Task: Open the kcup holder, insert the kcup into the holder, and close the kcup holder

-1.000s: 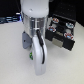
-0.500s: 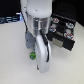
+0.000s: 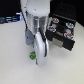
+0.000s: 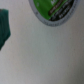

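Exterior view shows most of the kcup (image 3: 33,55) on the table (image 3: 12,60) beside the arm, left of the kcup holder (image 3: 62,32), gripper (image 3: 40,61) state untellable, little changed from earlier.

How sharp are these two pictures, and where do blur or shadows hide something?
Exterior view: coarse and soft; the arm leaves most of the green pod in view, and the black holder shows little detail. Wrist view: strongly blurred; the pod's green top is cut off by the picture's edge, its print unreadable.
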Controlling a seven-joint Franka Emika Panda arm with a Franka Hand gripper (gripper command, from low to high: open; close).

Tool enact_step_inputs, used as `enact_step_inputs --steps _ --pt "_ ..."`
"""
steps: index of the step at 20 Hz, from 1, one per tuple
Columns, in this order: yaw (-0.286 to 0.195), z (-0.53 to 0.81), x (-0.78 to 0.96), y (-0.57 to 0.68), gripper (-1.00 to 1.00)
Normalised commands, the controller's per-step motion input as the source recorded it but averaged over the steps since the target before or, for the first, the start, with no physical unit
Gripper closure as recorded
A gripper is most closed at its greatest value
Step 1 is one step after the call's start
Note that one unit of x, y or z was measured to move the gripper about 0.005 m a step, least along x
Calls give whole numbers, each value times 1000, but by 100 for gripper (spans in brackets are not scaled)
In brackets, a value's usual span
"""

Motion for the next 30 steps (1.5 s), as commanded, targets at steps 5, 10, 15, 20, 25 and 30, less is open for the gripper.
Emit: enact_step_inputs --steps 5,10,15,20,25,30 --pt "-89 -127 99 -122 -100" --pt "-145 -194 115 -183 -100" --pt "-116 -172 29 -211 -100" --pt "-64 -104 -5 -139 -100" --pt "-68 -18 141 -68 -100" --pt "-65 4 151 -19 100"
